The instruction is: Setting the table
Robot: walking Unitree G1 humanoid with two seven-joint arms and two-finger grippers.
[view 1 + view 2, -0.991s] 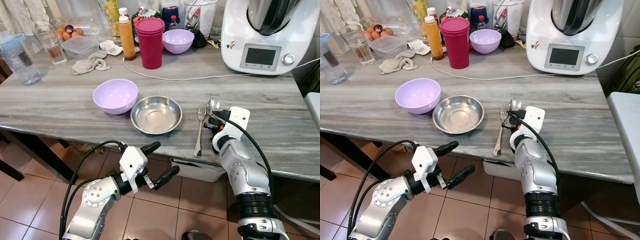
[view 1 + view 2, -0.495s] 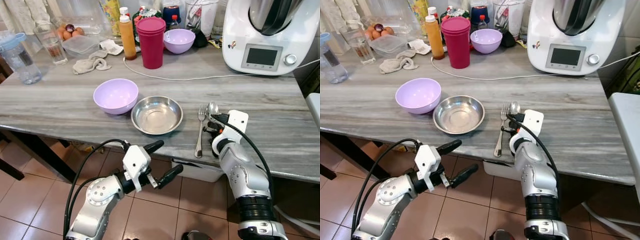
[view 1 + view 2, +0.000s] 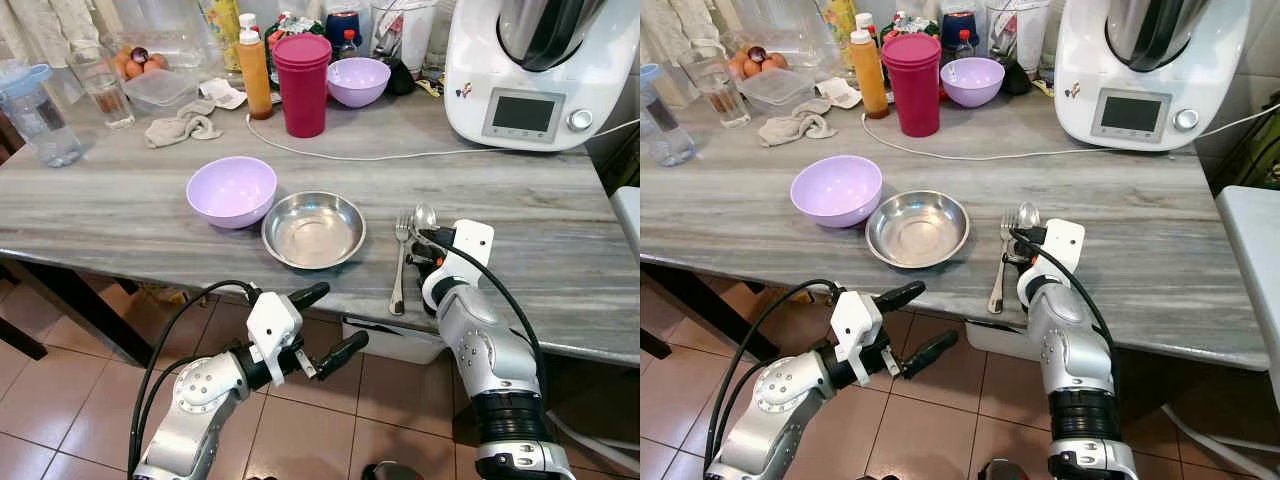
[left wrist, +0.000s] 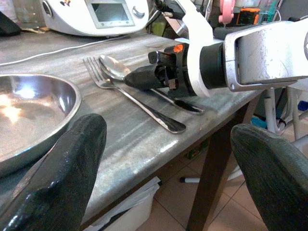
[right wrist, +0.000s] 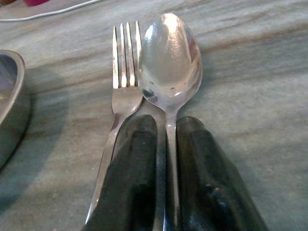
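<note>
The right pincer (image 5: 161, 183) pinched the spoon (image 5: 171, 62) by its thin handle beside the fork (image 5: 120, 86). Light, stiff and slippery, it probably needed a firm mid-handle grip. The left pincer (image 3: 330, 320) hung open just off the table's front edge.

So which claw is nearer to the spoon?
Right. The right claw is shut on the spoon handle, on the table beside the fork. The left claw hangs open just off the table edge, in front of the steel bowl.
</note>
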